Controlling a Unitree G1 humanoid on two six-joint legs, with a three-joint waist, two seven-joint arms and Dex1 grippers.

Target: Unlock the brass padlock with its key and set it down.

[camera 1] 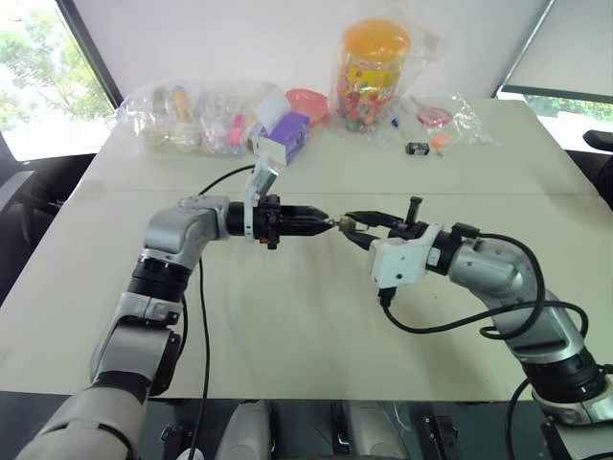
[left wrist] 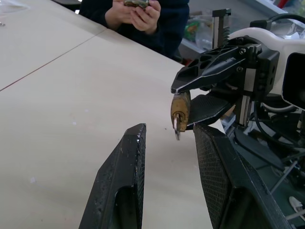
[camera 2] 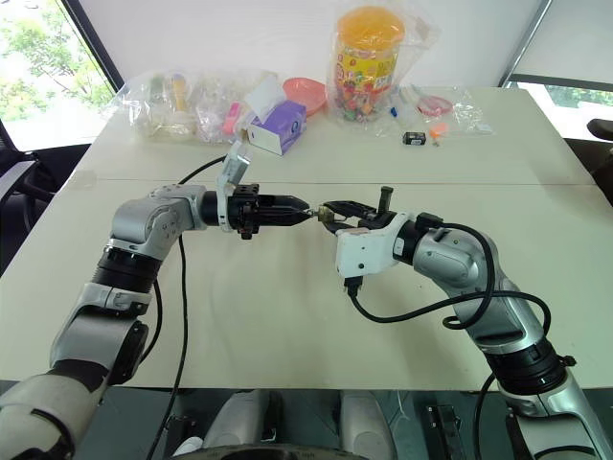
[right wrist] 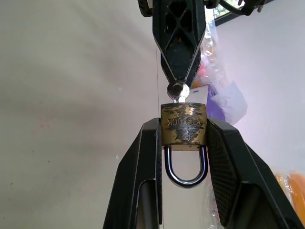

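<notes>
Clamped between the right end effector (right wrist: 183, 138)'s two black fingers, the brass padlock (right wrist: 183, 125) shows mirrored stamped letters in the right wrist view, not fully legible, with its silvery shackle closed and hanging back between the fingers. That view also shows the key (right wrist: 177, 91) seated in the lock's bottom face, its round head at the tip of the left end effector (camera 2: 305, 213). From the left wrist, the key's head sits beside one finger (left wrist: 224, 176), contact unclear, and a seated person's hands (left wrist: 133, 13) appear beyond the tabletop (camera 1: 287, 326)'s edge. Both head views place the lock in the air above the tabletop's middle.
</notes>
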